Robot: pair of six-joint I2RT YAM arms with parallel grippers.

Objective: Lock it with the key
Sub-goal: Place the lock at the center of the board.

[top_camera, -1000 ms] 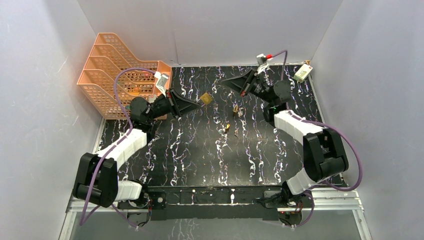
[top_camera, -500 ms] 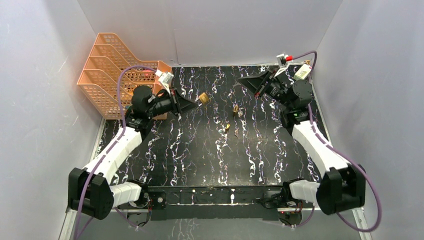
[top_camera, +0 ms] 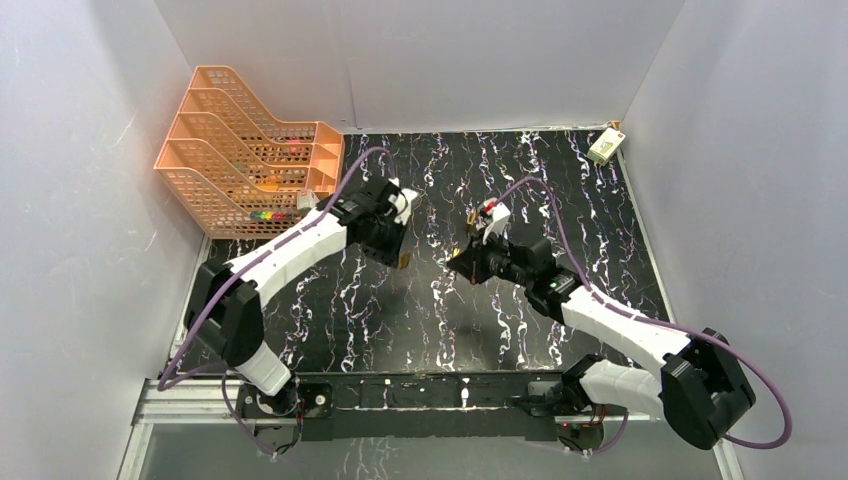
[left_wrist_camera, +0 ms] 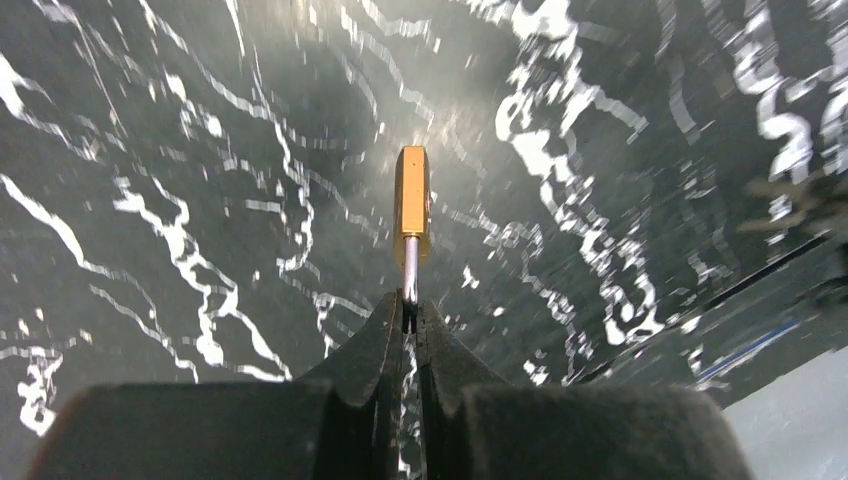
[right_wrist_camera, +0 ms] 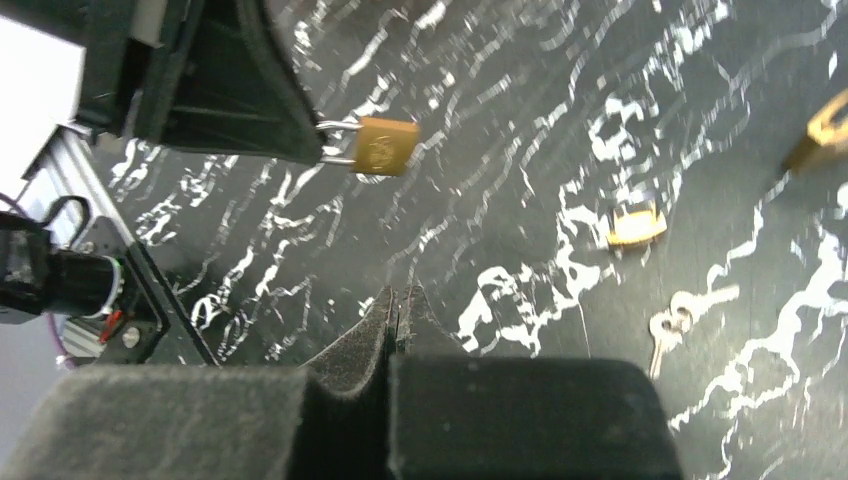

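Observation:
A brass padlock (left_wrist_camera: 411,200) hangs in the air by its silver shackle, and my left gripper (left_wrist_camera: 410,305) is shut on that shackle. In the top view the same padlock (top_camera: 403,260) sits just below the left gripper (top_camera: 400,246), over the middle of the table. The right wrist view shows it (right_wrist_camera: 385,147) held off the surface at upper left. My right gripper (right_wrist_camera: 397,295) is shut with nothing between its tips, a short way right of the padlock in the top view (top_camera: 458,268). Two small silver keys lie on the table to its right.
A second brass padlock (right_wrist_camera: 636,225) lies on the black marbled table near the keys, and another brass piece (right_wrist_camera: 825,125) lies farther off. An orange stacked file tray (top_camera: 240,150) stands at the far left. A small white box (top_camera: 605,147) sits in the far right corner.
Both arms have swung in from the far side to the table's middle. The left one brought the padlock nearer and turned downward; the right one dropped low beside it.

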